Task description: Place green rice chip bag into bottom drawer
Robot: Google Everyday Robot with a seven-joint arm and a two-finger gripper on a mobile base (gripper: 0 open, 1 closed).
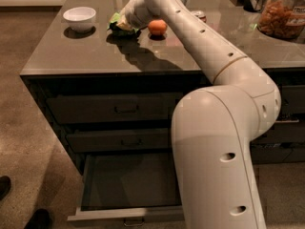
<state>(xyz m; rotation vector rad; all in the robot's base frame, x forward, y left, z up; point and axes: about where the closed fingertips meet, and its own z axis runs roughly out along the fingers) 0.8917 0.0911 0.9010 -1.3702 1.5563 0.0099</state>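
arm (pixel 209 51): cream-white, rounded, dark round holes | jaws: pale, over countertop (pixel 86 56)

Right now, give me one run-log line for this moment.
gripper: at green rice chip bag | bag: on counter, beside orange | bottom drawer: open, bag not yet inside

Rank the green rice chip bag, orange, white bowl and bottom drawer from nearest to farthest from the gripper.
The gripper is over the countertop, at the bag.
1. green rice chip bag, at the gripper.
2. orange, picture-right of it, and white bowl, picture-left: too close to call.
3. bottom drawer, open, far below.
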